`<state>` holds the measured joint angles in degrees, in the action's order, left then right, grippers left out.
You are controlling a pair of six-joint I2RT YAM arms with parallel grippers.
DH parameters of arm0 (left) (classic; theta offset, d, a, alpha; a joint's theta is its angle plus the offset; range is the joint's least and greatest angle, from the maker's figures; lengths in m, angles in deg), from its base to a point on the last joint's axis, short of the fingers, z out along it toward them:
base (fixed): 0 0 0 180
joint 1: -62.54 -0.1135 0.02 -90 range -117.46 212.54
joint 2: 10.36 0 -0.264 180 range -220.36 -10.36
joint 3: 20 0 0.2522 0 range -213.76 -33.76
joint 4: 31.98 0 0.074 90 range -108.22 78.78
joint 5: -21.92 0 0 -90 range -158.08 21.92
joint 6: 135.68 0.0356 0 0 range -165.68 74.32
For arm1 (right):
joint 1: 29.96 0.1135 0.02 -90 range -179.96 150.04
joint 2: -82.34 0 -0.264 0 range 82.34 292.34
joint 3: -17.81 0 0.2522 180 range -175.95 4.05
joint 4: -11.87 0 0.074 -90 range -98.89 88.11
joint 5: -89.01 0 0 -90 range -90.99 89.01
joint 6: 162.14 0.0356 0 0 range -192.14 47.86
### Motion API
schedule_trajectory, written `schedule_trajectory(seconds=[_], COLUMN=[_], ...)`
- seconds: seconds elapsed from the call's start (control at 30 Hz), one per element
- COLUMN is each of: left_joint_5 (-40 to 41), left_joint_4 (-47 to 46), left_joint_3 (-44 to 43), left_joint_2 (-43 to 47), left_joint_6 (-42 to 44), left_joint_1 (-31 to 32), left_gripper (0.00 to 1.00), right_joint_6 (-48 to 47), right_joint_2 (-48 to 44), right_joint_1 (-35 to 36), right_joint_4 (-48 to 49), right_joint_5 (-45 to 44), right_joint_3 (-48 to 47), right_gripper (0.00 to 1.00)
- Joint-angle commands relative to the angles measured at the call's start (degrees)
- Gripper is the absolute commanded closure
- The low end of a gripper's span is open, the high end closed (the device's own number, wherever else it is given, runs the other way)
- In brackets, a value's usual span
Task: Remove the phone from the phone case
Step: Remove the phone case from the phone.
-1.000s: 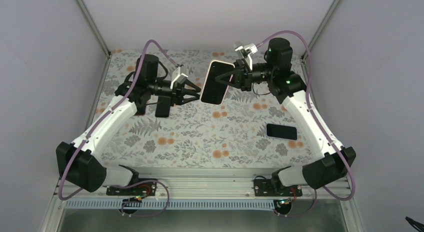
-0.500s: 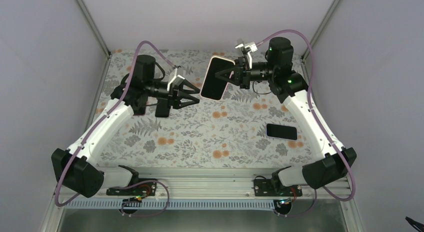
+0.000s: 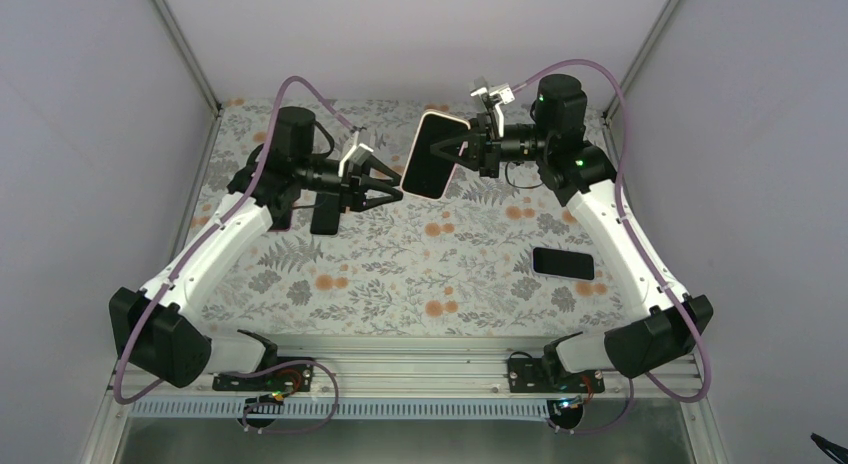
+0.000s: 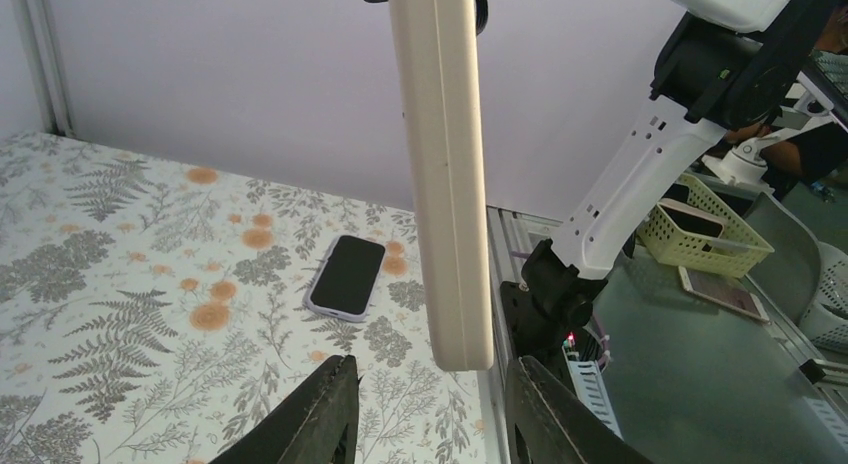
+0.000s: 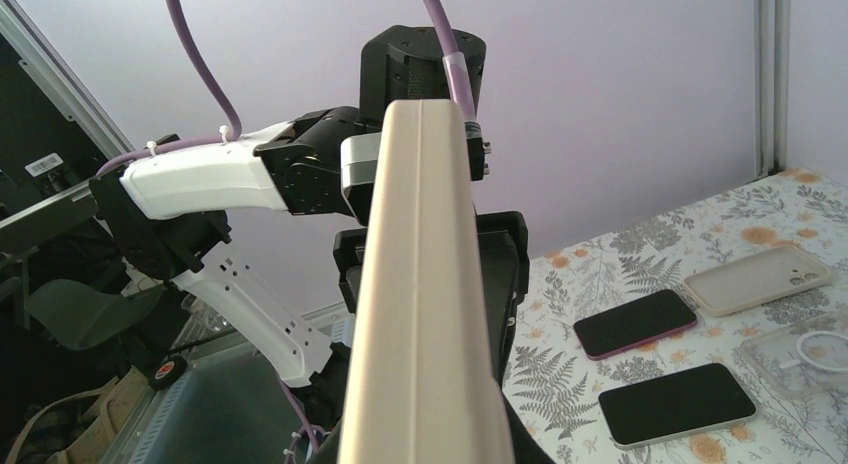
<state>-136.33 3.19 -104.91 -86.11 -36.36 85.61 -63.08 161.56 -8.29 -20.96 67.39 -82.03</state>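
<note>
The phone (image 3: 430, 156), black screen up, sits in a cream phone case (image 4: 440, 174) and is held in the air above the back of the table. My right gripper (image 3: 463, 149) is shut on its right side. In the right wrist view the case's long cream edge (image 5: 425, 284) fills the middle and hides the fingers. My left gripper (image 3: 398, 186) is open just left of the phone's lower end. In the left wrist view its two black fingers (image 4: 330, 409) stand either side of the case's bottom end, a little short of it and not touching.
A phone in a lilac case (image 3: 563, 263) lies on the table at the right. Under the left arm lie two phones (image 5: 635, 322), an empty cream case (image 5: 757, 280) and a clear case (image 5: 800, 349). Baskets (image 4: 700, 229) stand off the table.
The right gripper shifted the cased phone slightly. The left gripper drew back, then returned toward the phone's lower end, its jaws widening and then narrowing a little.
</note>
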Motion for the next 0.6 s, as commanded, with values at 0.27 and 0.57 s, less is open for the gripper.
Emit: schedule_trajectory(seconds=[0.27,0.57], left_joint_5=[0.34,3.24], left_joint_4=[-2.43,-1.73], left_joint_3=[-1.55,-0.91], left_joint_2=[-1.19,-1.21], left_joint_6=[-1.61,1.19], left_joint_1=[0.36,0.38], left_gripper=[0.73,0.93], right_joint_6=[-0.64,3.37], right_joint_2=[-0.21,-0.17], right_joint_1=[0.3,0.3], right_joint_4=[1.49,5.24], right_joint_5=[0.33,7.62], right_joint_3=[-0.76,0.47], right_gripper=[0.96,0.96])
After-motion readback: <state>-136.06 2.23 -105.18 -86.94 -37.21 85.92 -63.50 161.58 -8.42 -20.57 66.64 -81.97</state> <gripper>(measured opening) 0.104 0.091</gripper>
